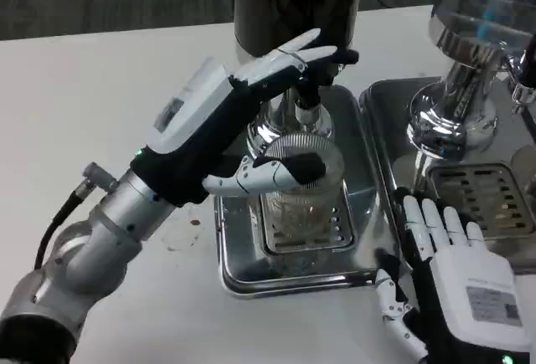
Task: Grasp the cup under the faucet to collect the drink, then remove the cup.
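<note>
A clear ribbed glass cup stands upright on the grate of a steel drip tray, directly below the chrome faucet of a dark dispenser. My left hand reaches in from the left above the cup. Its thumb lies across the cup's near side by the rim, and its fingers stretch straight out past the faucet, not wrapped round the glass. The fingers do not touch the cup's far side. My right hand lies low at the front right, fingers spread, holding nothing.
A second chrome dispenser stands at the right on its own drip tray, just behind my right hand. White table stretches to the left and front. A black cable runs along my left forearm.
</note>
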`<state>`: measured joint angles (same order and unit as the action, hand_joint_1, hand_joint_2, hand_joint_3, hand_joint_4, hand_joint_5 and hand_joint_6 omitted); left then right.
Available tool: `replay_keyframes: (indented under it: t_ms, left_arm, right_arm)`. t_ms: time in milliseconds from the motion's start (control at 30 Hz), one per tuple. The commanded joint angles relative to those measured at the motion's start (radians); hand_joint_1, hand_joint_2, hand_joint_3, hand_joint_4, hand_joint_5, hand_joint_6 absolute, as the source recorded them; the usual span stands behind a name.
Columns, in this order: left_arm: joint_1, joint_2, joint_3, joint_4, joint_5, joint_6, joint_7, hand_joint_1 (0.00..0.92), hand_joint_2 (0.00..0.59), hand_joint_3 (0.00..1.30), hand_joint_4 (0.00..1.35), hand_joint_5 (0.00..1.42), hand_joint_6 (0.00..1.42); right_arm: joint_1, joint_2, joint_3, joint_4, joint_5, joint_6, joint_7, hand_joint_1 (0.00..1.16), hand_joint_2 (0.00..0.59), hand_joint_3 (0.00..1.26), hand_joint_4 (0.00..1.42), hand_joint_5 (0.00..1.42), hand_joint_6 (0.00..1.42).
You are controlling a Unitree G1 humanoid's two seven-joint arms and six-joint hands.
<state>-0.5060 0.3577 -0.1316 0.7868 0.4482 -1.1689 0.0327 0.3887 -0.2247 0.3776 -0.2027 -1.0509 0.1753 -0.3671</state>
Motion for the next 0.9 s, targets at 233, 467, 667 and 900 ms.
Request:
replay_keyframes:
  t_ms: [233,467,667,900]
  left_arm:
    - [0.024,0.063,-0.052,-0.088,0.215,-0.029,0.153,0.0,0.128,0.26,0.11,0.37,0.25]
    - [0.03,0.093,-0.088,-0.124,0.298,-0.001,0.253,0.0,0.131,0.27,0.11,0.37,0.26]
    - [0.03,0.112,-0.119,-0.134,0.326,0.014,0.304,0.0,0.137,0.27,0.11,0.37,0.26]
    - [0.035,0.129,-0.149,-0.152,0.341,0.028,0.343,0.0,0.149,0.28,0.11,0.37,0.25]
  right_arm:
    - [-0.005,0.001,-0.003,0.009,0.012,-0.007,-0.014,0.0,0.527,0.0,0.0,0.0,0.0]
    - [-0.004,0.007,-0.012,0.01,0.034,-0.003,-0.012,0.0,0.527,0.0,0.0,0.0,0.0]
    - [0.002,0.021,-0.04,-0.007,0.106,-0.021,-0.012,0.0,0.527,0.0,0.0,0.0,0.0]
    - [-0.02,0.026,-0.122,-0.022,0.333,-0.096,0.055,0.12,0.469,0.0,0.0,0.0,0.0]
